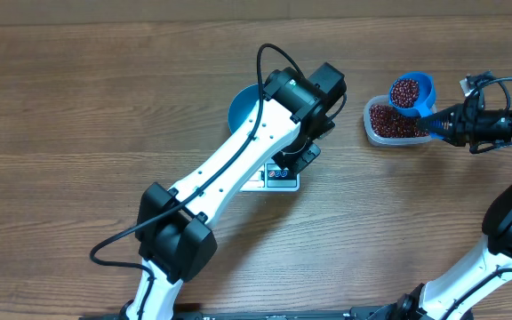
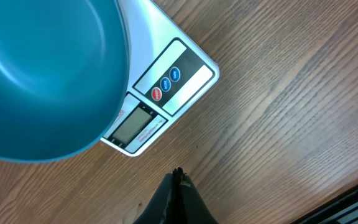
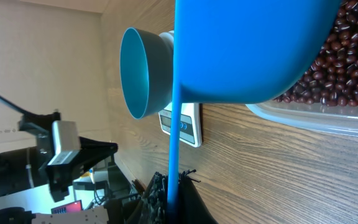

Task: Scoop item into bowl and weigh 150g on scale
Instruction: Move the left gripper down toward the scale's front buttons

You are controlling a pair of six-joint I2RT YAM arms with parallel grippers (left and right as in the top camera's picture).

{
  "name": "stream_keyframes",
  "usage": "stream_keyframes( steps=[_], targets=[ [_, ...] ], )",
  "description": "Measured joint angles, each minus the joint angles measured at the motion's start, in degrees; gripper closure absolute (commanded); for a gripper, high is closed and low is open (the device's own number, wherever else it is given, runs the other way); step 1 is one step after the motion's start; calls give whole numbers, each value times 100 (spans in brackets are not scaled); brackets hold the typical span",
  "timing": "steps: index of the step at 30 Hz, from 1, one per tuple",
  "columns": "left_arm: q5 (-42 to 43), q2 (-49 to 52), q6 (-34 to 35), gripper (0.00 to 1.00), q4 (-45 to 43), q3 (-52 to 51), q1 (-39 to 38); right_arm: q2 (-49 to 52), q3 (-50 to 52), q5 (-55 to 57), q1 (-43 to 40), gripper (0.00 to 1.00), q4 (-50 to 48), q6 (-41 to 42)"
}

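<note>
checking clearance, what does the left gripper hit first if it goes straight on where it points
Likely the scale, its front panel just ahead of the shut left gripper; the bowl sits beyond. Depth unclear.

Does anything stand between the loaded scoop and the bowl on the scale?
Yes. The left arm's black wrist hangs over the deep teal-blue plastic bowl on the side facing the bright blue bean-filled scoop, across the straight path.

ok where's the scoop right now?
Overhead view, right side: the blue scoop, loaded with beans, is held by the right gripper over the clear tub, well right of the bowl and scale.
</note>
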State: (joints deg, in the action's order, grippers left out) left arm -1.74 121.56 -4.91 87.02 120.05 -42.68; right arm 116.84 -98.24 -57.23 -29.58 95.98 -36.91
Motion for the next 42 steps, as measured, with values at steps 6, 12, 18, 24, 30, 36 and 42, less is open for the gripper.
stream_keyframes(
  steps=[6, 12, 18, 24, 30, 36, 42],
  targets=[
    [-4, 149, -2, 96, -85, 0, 0, 0, 0, 0, 0, 96, 2, 2],
    [24, 151, -48, 96, -151, 0, 0, 0, 0, 2, 0, 96, -13, 2],
    [-31, 151, -170, 96, -175, 0, -46, 0, 0, 7, 0, 96, -39, 0],
    [-114, 151, -225, 95, -101, 0, -125, 0, 0, 9, 0, 96, -37, 4],
    [-221, 151, -306, 96, -61, 0, -140, 0, 0, 28, 0, 96, -46, 2],
    [-328, 142, -601, 96, 114, 0, -140, 0, 0, 46, 0, 96, -52, 2],
    [-334, -238, -756, 96, -142, -422, -140, 0, 0, 48, 0, 96, -50, 4]
  ],
)
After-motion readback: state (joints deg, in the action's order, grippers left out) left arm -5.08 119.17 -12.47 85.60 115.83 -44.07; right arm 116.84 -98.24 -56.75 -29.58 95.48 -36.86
